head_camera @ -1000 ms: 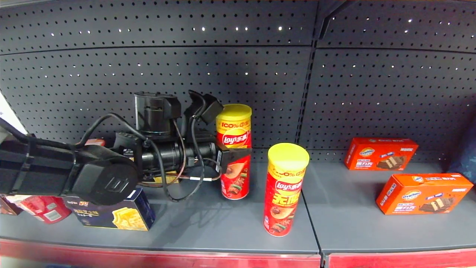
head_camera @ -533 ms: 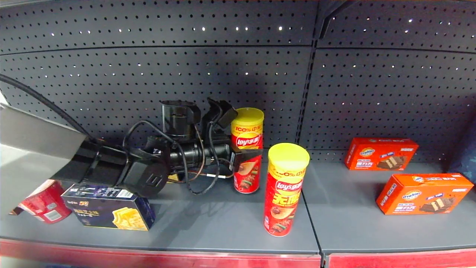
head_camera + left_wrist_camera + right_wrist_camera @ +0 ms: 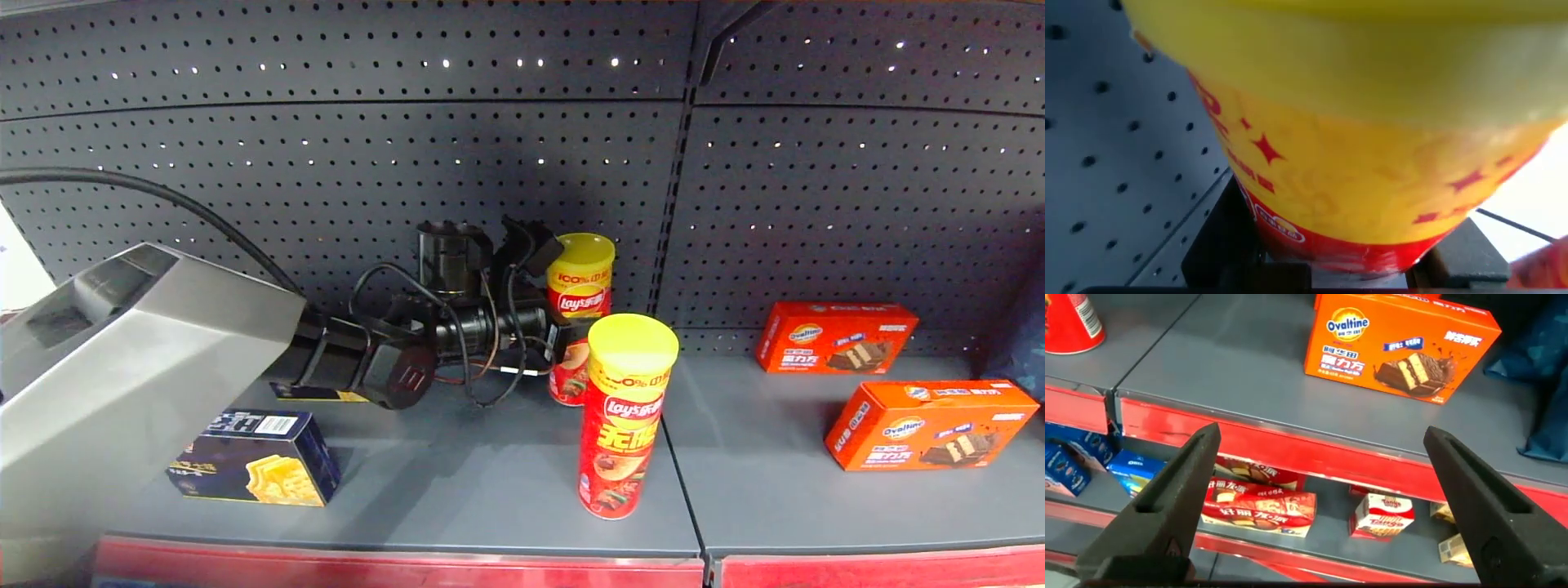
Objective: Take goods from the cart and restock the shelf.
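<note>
Head view: the left gripper [image 3: 576, 341] has its fingers clamped round a can [image 3: 581, 282] at the back of the shelf [image 3: 490, 498], at 11 o'clock from a second can [image 3: 627, 408]. Its base looks on or just above the shelf, so this placing seems nearly done; release is left. The right gripper [image 3: 1347, 514] is empty, its fingers spread wide before the shelf's front edge.

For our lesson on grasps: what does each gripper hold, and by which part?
The left gripper holds the rear chip can around the middle of its body; the open right gripper holds nothing.
</note>
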Controlling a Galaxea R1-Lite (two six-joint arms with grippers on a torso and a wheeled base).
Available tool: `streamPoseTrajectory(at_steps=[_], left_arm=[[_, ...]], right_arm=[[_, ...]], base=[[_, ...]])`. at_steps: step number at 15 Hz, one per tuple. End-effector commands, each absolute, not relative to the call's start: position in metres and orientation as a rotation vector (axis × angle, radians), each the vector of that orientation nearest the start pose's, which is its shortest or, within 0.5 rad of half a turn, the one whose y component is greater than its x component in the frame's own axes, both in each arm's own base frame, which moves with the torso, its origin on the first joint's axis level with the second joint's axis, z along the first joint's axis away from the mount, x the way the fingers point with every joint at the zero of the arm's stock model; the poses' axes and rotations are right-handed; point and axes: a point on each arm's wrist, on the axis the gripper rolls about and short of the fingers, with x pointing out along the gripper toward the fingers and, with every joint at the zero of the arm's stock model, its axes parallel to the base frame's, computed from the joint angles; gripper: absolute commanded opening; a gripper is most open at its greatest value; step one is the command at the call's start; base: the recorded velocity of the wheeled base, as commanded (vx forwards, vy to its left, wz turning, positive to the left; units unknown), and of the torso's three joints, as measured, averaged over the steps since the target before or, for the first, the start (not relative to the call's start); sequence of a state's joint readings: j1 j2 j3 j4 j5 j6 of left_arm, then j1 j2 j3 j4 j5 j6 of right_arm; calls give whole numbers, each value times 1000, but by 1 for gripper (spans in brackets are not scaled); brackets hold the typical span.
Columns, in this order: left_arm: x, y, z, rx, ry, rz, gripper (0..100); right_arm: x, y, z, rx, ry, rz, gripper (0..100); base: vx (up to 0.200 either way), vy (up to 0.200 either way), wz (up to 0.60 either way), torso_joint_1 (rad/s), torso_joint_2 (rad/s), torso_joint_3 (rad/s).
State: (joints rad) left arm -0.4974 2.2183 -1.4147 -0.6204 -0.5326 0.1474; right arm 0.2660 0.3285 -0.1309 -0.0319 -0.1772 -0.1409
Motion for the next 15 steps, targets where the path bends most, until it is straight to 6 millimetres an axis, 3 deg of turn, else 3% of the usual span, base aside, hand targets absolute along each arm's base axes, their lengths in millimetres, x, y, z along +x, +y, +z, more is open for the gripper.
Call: streamPoseTrajectory(at_steps=[1,12,13,15], left_arm=[[402,-235,137,130,122,-1048,0],[419,-240,137,192,124,-1046,0],[419,-241,137,192,127,-1048,100],[417,-243,137,193,130,-1051,100]], right_arm=[[4,-3,120,-178,157,100,100],[3,-3,120,-175,145,96,100],[2,-4,120,-174,140,96,100],[1,-4,121,-171,131,88,100]], base=[[0,0,0,0,0,0],[0,0,0,0,0,0],[0,0,0,0,0,0],[0,0,0,0,0,0]])
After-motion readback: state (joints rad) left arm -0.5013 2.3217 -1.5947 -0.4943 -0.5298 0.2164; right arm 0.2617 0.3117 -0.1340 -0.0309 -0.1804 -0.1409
